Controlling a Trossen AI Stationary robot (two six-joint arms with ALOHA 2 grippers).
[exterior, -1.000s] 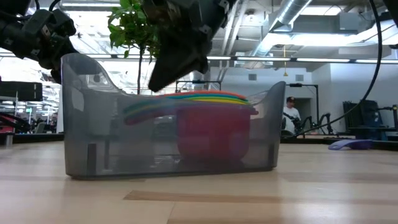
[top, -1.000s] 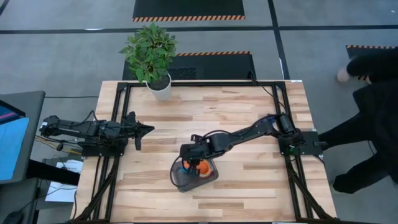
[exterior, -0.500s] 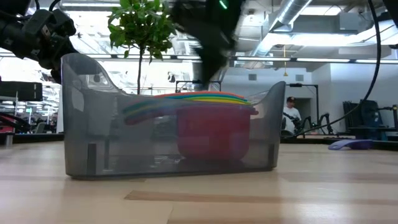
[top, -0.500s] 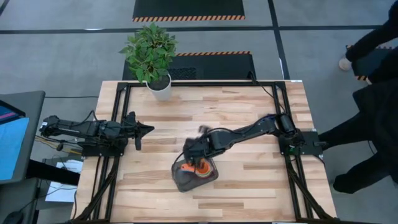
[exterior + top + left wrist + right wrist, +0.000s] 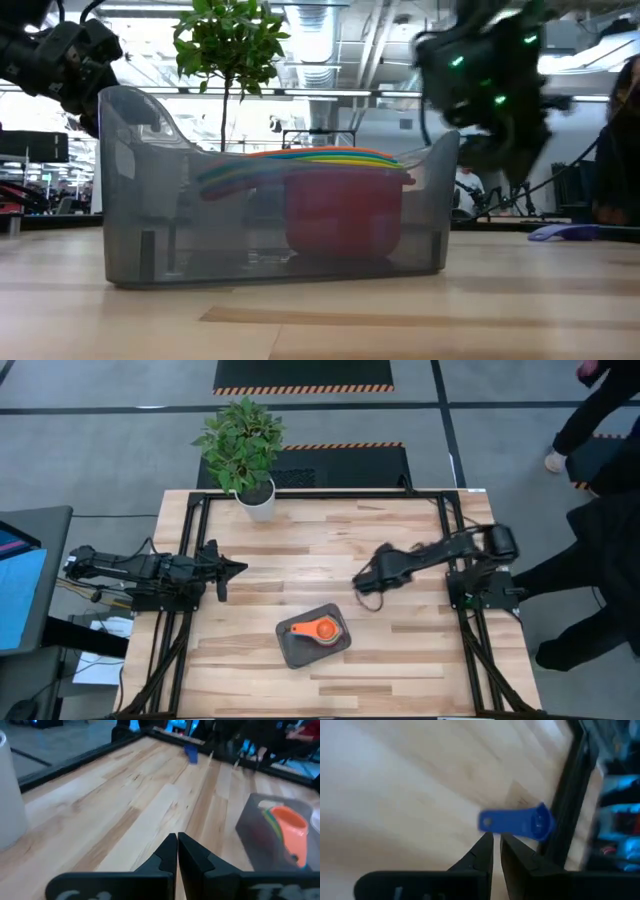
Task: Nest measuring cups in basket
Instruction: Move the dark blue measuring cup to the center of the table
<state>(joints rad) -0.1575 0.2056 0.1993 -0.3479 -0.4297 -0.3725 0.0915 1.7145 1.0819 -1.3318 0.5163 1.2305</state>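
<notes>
The grey basket (image 5: 290, 650) (image 5: 150, 230) stands near the table's front middle. It holds a nest of measuring cups, the orange one (image 5: 318, 630) (image 5: 289, 822) on top and the red one (image 5: 345, 215) outermost. A darker blue cup (image 5: 517, 822) (image 5: 565, 232) (image 5: 191, 753) lies on the table by the right black rail. My right gripper (image 5: 360, 584) (image 5: 496, 844) hovers right of and beyond the basket, short of the blue cup, tilted down. It is open by a narrow gap, with nothing in it. My left gripper (image 5: 240, 568) (image 5: 177, 840) waits shut at the table's left.
A white plant pot (image 5: 257, 500) stands at the far left of the table. Black frame rails (image 5: 462, 540) run along the table's sides and far edge. People (image 5: 600, 530) stand beyond the right edge. Bare wood lies between the basket and the blue cup.
My right gripper has moved off the basket and swung fast toward the table's right and far side, rolling and tipping as it went. It now faces the blue cup. The nested cups and the basket have stayed where they were.
</notes>
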